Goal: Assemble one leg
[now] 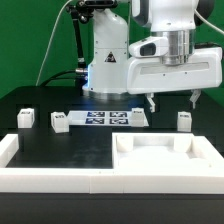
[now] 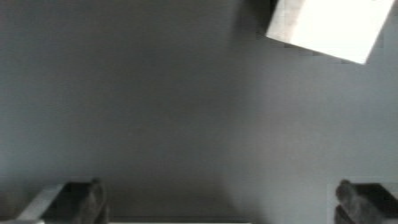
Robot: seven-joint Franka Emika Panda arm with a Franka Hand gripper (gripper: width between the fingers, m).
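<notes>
Exterior view: upper arm cut off by the frame edge; only the robot base and the wrist housing show. The gripper hangs above the table, towards the exterior view's right, clear of everything below. Its fingers are spread wide with only air between them.

Wrist view: the gripper shows only as two dark fingertips at the frame's edge, wide apart over bare dark table. A tilted white shape is cut off at one corner. It is possibly an end of a block or board; cannot tell which.

Surface: matt black tabletop, green backdrop behind.

The leg stands upright on the table at the exterior view's right, just right of the gripper's line and lower, untouched. Its tag face is too small to read.

The marker board lies flat mid-table, in front of the base. Left of it stand two more small white blocks, the near-board block and the far-left block, well apart from the leg.

Near edge: the large white slab lies flat with its recess up, interior plain white. A white rim runs along the near and left sides.
</notes>
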